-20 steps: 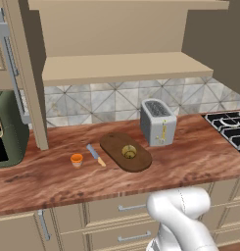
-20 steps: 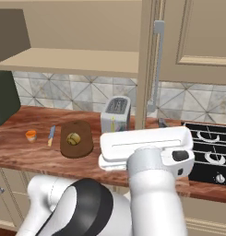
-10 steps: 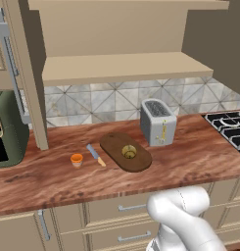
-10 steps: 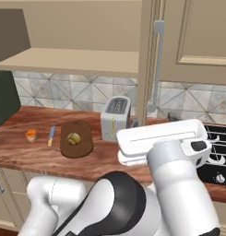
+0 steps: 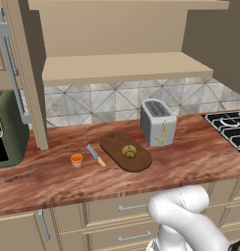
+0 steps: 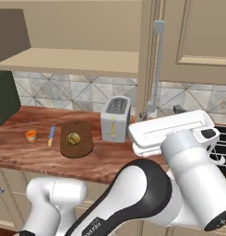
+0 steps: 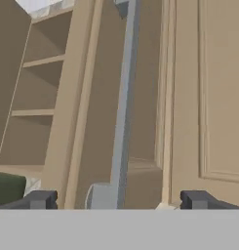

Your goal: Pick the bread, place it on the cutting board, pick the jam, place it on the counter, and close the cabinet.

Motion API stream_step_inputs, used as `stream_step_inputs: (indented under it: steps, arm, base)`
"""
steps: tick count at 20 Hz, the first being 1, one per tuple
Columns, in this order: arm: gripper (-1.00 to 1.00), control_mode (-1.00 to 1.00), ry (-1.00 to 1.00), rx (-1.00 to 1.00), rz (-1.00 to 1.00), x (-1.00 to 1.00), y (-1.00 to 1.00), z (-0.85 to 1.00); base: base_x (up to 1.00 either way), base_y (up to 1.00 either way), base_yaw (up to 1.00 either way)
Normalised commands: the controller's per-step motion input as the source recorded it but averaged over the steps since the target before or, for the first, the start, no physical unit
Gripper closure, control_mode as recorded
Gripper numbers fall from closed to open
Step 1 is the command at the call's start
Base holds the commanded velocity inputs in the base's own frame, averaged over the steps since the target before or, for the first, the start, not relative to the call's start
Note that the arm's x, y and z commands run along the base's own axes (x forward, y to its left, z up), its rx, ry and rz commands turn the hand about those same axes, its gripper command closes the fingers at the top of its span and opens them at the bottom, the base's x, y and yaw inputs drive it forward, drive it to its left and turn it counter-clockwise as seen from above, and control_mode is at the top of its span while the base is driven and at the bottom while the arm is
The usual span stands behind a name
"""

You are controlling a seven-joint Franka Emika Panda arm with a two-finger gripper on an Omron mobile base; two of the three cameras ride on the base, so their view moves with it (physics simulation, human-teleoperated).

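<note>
Bread point(image 5: 129, 151) sits on board point(image 5: 125, 152), jam point(image 5: 76, 160) on counter point(image 5: 200, 152) — both well below-left of me. Only cabinet point(image 7: 140, 97) left: its handle point(image 7: 122, 102) dead ahead btwn my gripper point(image 7: 118, 199) tips, spread wide, holding nothing.

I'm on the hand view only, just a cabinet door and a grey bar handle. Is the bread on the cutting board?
Observer: Yes, the bread sits on the cutting board, beside the toaster.
Operator: And the jam?
Observer: The jam stands on the counter, off the board, with a knife lying between them.
Operator: Is the cabinet's other door open too?
Observer: Yes, the left door also stands swung out over the counter.
</note>
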Motion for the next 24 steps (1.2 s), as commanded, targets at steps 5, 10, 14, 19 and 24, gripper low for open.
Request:
stream_step_inputs:
  steps: [5,10,14,19,24]
  arm:
    - [-1.0,-1.0,0.0,0.0,0.09,0.21,-0.13,0.0]
    - [-1.0,-1.0,0.0,0.0,0.09,0.11,-0.09,0.0]
    - [-1.0,-1.0,0.0,0.0,0.12,0.0,0.0,0.0]
    - [-1.0,-1.0,0.0,0.0,0.14,0.0,0.0,0.0]
    - [-1.0,-1.0,0.0,0.0,0.14,0.0,0.0,0.0]
  base:
    - [0.0,0.0,0.0]
    - [0.0,0.0,0.0]
    - [0.0,0.0,0.0]
    - [0.0,0.0,0.0]
    - [0.0,0.0,0.0]
